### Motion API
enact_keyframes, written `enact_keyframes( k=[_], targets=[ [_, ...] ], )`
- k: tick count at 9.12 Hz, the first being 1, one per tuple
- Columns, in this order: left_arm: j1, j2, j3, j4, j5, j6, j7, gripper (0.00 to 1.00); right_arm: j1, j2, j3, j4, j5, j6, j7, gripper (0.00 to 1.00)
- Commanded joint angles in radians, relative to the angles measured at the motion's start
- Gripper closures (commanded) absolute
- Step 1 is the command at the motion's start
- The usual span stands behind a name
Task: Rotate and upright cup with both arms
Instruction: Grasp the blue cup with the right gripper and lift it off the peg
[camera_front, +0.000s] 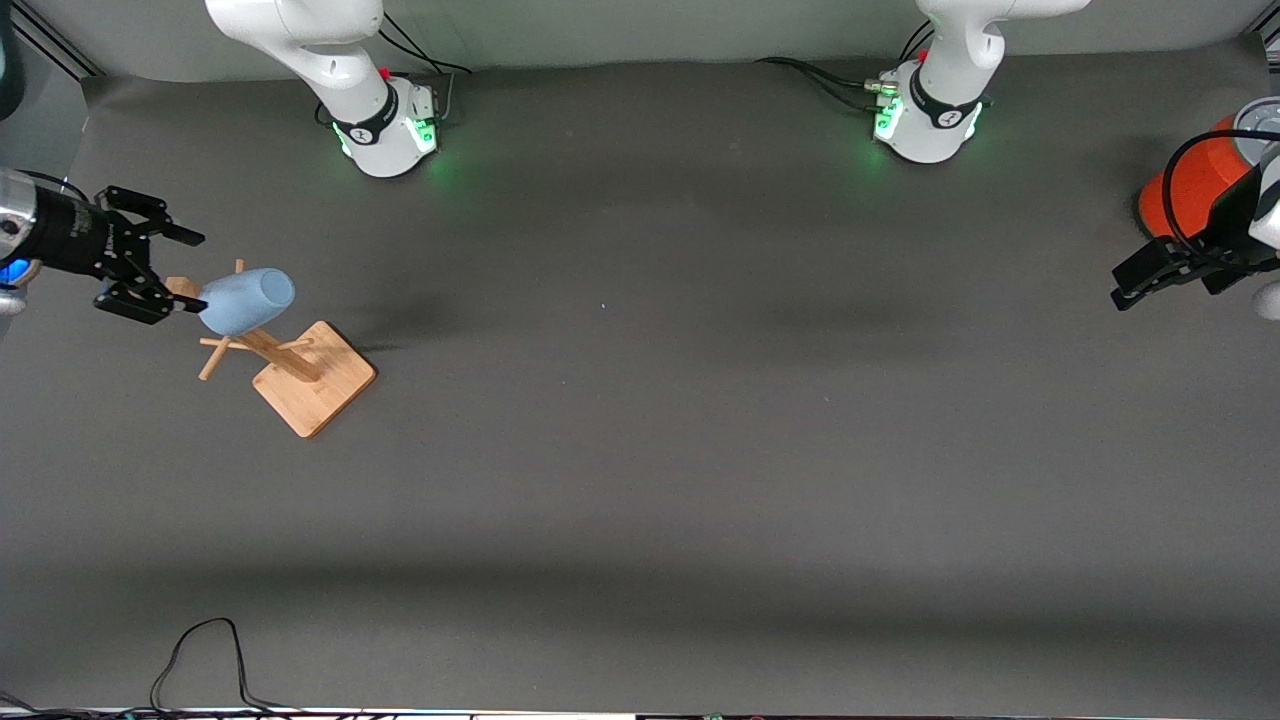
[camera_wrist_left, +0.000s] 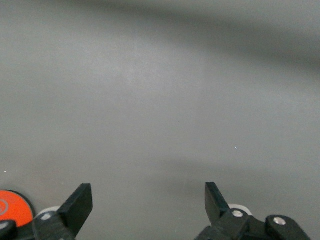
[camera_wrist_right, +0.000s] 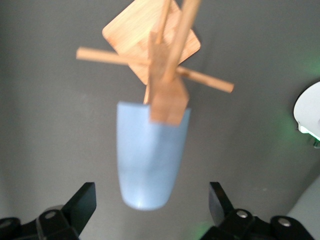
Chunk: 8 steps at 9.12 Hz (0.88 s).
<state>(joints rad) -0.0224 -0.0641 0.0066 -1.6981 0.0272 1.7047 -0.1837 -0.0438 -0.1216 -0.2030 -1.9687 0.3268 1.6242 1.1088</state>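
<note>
The pale blue cup (camera_front: 245, 298) hangs tilted on a peg of the wooden rack (camera_front: 315, 385), toward the right arm's end of the table, with its closed base pointing away from the rack's post. My right gripper (camera_front: 192, 272) is open at that base. In the right wrist view the cup (camera_wrist_right: 150, 155) reaches just in between the spread fingers of the right gripper (camera_wrist_right: 152, 192) and touches neither. My left gripper (camera_front: 1125, 285) waits open and empty above the table at the left arm's end. The left wrist view shows only bare mat between the fingers of the left gripper (camera_wrist_left: 148, 195).
A large orange cylinder (camera_front: 1190, 185) stands beside the left gripper, and its top (camera_wrist_left: 12, 205) shows in the left wrist view. The rack's square base (camera_wrist_right: 135, 30) and several thin pegs lie under the cup. A black cable (camera_front: 200, 650) loops at the table's near edge.
</note>
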Motion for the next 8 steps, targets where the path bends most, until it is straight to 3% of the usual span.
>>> enact_keyframes(
  k=[1, 8],
  targets=[
    [0.001, -0.029, 0.001, -0.035, -0.010, 0.021, -0.008, 0.00, 0.002, -0.035, -0.007, -0.088, 0.066, 0.084, 0.010, 0.00],
    [0.001, -0.028, 0.001, -0.035, -0.010, 0.021, -0.008, 0.00, 0.013, -0.021, -0.003, -0.251, 0.097, 0.276, 0.005, 0.00]
  ],
)
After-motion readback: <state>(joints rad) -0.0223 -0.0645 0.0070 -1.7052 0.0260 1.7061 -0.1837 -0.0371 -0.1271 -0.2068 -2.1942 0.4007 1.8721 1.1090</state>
